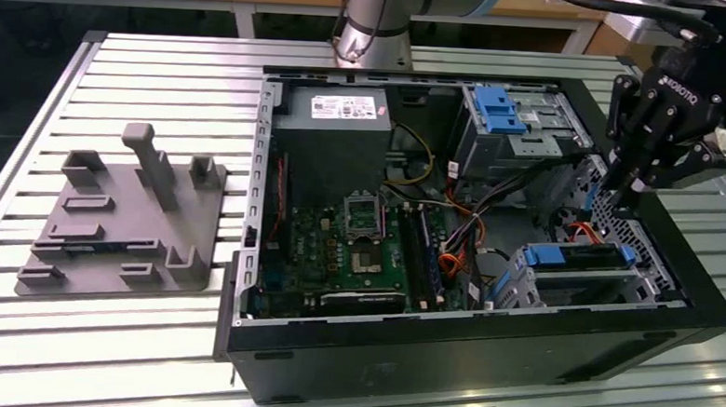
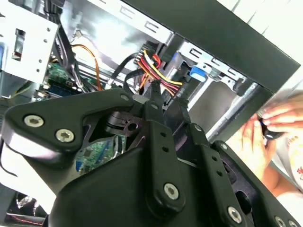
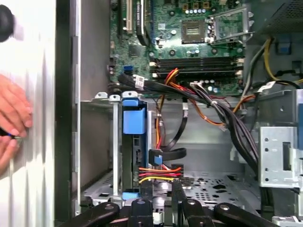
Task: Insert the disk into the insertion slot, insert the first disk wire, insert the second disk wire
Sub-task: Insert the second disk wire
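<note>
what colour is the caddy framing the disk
Bright blue; the disk's caddy shows best in the first wrist view.

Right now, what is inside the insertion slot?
The disk in its blue caddy sits in the insertion slot. A red-and-yellow wire bundle ends by it, where the gripper covers the connector, so whether it is plugged in cannot be seen.

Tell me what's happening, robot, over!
Gripper at red-yellow wires beside the disk; disk sits in insertion slot. Person's hand outside case, not blocking.
</note>
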Robot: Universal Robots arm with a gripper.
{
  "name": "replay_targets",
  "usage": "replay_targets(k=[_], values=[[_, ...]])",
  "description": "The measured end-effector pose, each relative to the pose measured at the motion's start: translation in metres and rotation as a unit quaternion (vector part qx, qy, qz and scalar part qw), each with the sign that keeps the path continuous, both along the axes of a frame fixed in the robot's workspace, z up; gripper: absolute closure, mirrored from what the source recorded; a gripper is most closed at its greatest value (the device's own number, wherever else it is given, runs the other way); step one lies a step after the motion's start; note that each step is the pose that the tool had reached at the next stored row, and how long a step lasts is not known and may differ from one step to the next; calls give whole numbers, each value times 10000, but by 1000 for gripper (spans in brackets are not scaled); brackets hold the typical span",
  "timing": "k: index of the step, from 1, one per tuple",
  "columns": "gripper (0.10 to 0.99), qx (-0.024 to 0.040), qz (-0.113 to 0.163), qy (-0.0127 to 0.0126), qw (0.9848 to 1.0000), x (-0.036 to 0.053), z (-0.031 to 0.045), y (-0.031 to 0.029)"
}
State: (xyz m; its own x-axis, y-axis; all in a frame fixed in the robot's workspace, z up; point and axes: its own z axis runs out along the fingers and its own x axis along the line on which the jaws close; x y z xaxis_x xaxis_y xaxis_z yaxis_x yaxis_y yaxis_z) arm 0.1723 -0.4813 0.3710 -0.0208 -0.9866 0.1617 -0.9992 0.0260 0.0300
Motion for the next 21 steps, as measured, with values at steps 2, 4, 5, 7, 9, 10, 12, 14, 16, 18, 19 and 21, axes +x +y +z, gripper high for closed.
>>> replay_targets(k=[2,4,5,7,9,10,12,14,16,18,19,21], values=[[784,-181,0,48,9998,0,0,36],[784,-360,-1,77,9993,0,-1,83],[784,-446,-1,84,9990,0,-4,105],[784,-557,-3,86,9984,-10,-15,134],[784,-584,-2,87,9983,-52,-28,149],[784,-587,-2,87,9982,-87,-34,156],[784,-593,-2,86,9982,-153,-44,168],[784,-602,-2,86,9982,-206,-55,178],[784,-616,-3,86,9981,-251,-66,189],[784,-636,-3,86,9979,-268,-77,200],[784,-655,-3,85,9978,-268,-82,203],[784,-681,-3,85,9976,-268,-84,205]])
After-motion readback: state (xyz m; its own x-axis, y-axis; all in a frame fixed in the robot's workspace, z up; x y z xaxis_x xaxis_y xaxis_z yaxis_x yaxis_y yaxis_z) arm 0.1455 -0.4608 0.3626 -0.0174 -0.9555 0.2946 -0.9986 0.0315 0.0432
